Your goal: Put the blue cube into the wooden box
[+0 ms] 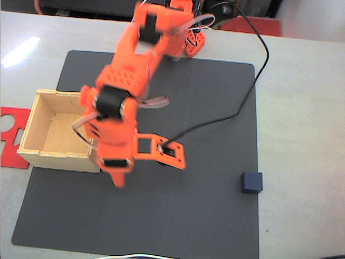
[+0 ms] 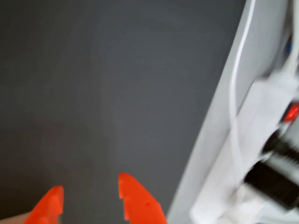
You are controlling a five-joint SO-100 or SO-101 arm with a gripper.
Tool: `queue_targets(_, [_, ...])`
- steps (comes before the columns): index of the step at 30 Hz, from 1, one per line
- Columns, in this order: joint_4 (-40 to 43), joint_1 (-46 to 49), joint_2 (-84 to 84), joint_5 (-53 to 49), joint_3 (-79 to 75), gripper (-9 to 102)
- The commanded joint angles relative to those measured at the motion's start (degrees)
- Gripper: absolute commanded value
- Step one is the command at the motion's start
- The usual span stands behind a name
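Note:
The blue cube point(image 1: 252, 182) sits on the dark mat near its right edge in the fixed view, well to the right of the arm. The wooden box point(image 1: 54, 160) stands at the mat's left edge, open side up, with nothing seen inside. My orange gripper point(image 1: 119, 181) hangs over the mat just right of the box's near corner, far from the cube. In the wrist view the gripper point(image 2: 88, 198) shows two orange fingertips point(image 2: 135, 200) apart with only bare mat between them, so it is open.
The dark mat point(image 1: 205, 108) covers most of the light table. A flat red cut-out point(image 1: 11, 135) lies left of the box. A black cable point(image 1: 237, 108) loops across the mat's right side. The wrist view shows a white power strip point(image 2: 266, 140) and cable beyond the mat's edge.

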Motion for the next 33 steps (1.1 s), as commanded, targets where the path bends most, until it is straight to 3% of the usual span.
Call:
queue_targets(1, [2.90, -4.75, -3.87, -4.57, -19.16, 14])
queue_targets(14, [9.93, -25.40, -5.62, -23.91, -19.16, 16])
queue_targets(33, [11.34, -32.17, -6.59, -45.53, -19.51, 20])
